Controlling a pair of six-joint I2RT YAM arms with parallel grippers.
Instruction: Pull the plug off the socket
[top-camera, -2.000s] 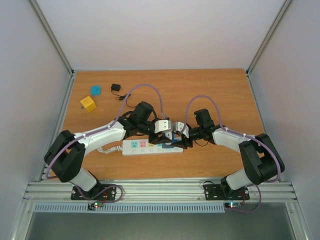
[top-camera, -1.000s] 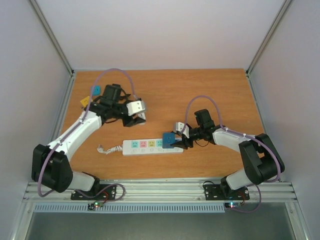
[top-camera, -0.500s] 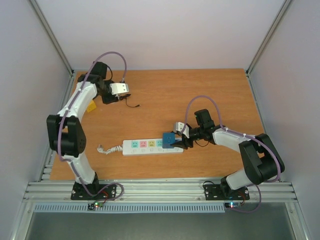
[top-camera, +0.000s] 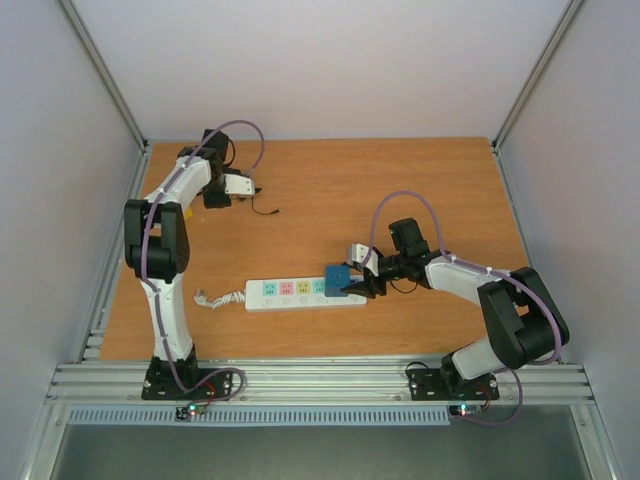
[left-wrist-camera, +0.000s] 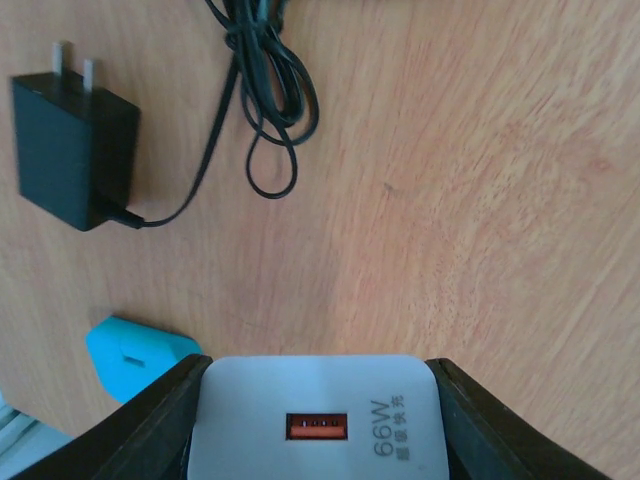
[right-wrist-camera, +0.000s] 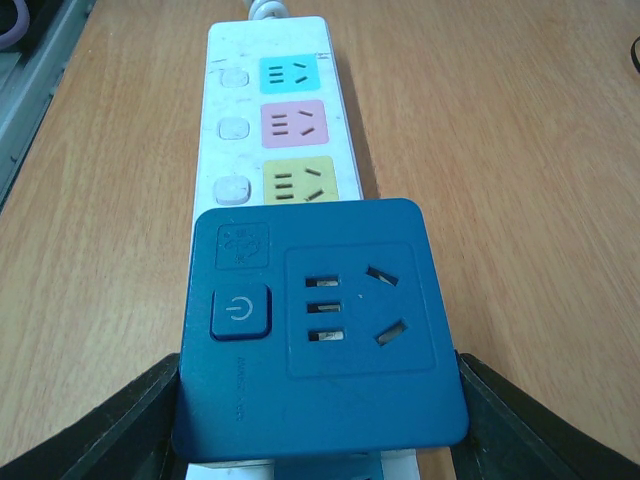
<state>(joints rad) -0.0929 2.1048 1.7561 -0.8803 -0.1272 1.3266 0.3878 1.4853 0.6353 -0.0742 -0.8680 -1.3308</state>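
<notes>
Between the left gripper's (left-wrist-camera: 318, 372) jaws: one white charger (left-wrist-camera: 320, 412) marked 66W, clamped on both sides, its orange port facing the camera. Just beside the left finger (left-wrist-camera: 150, 440) lies one cyan block (left-wrist-camera: 135, 350). Farther ahead and left lies one black adapter (left-wrist-camera: 70, 150), flat with two prongs showing. To the right of it is one bundled black cable (left-wrist-camera: 265, 100). Left arm (top-camera: 170, 200) is stretched to the table's (top-camera: 420, 190) far-left corner, wrist low over the wood. Right gripper (right-wrist-camera: 320, 405) jaws are closed on one dark blue adapter (right-wrist-camera: 320, 310), gripped by its sides. It sits on the near end of the one white power strip (right-wrist-camera: 230, 100), which runs straight ahead from the jaws. Three outlet faces show past it: cyan, pink, yellow. Right arm (top-camera: 460, 275) is bent and reaches inward. The strip is well apart from the left jaws.
</notes>
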